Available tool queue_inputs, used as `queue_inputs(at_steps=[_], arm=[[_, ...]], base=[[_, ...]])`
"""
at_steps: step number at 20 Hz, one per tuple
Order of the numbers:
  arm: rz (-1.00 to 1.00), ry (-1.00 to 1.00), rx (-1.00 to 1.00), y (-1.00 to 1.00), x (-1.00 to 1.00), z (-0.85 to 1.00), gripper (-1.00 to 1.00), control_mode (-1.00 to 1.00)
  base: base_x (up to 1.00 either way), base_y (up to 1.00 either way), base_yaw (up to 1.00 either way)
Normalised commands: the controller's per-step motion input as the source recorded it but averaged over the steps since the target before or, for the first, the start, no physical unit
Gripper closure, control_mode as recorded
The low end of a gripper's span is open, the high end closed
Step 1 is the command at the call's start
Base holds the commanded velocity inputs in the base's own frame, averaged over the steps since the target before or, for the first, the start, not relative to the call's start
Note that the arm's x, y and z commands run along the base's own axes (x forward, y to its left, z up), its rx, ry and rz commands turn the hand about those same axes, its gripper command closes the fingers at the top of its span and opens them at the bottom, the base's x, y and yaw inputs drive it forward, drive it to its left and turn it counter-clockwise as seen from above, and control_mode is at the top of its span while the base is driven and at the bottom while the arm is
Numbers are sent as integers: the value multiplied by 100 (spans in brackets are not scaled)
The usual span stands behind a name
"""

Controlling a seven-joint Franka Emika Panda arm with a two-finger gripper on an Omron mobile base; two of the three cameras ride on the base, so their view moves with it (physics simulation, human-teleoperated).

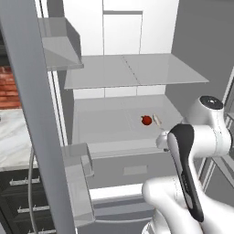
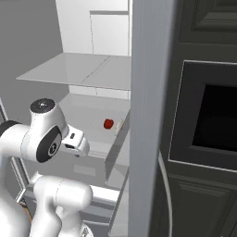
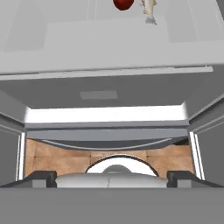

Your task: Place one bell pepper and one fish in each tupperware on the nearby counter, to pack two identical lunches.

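Before the fridge shelf [image 1: 114, 123], end effector [image 3: 112, 177] wide, downward-tilted.

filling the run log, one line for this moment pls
gripper: open, empty | bell pepper and fish: side by side on fridge shelf | stage: nothing picked yet

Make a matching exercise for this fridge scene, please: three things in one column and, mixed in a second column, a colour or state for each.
Things:
1. bell pepper
2. fish
3. gripper

Descriptions:
A. pale, lying on the fridge shelf
B. open, holding nothing
C. red, on the fridge shelf beside the fish

Pairs: 1-C, 2-A, 3-B
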Motion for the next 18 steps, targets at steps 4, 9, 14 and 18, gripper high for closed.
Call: queue_inputs(at_steps=[4, 9, 14, 18], arm=[[0, -28, -6, 0, 18, -52, -100, -100], [0, -22, -1, -8, 45, -22, -100, -100], [0, -7, 0, -38, 40, -26, -100, -100], [0, 0, 0, -41, 42, -23, -100, -100]], base=[[0, 0, 0], [0, 0, 0], [0, 0, 0], [0, 0, 0]])
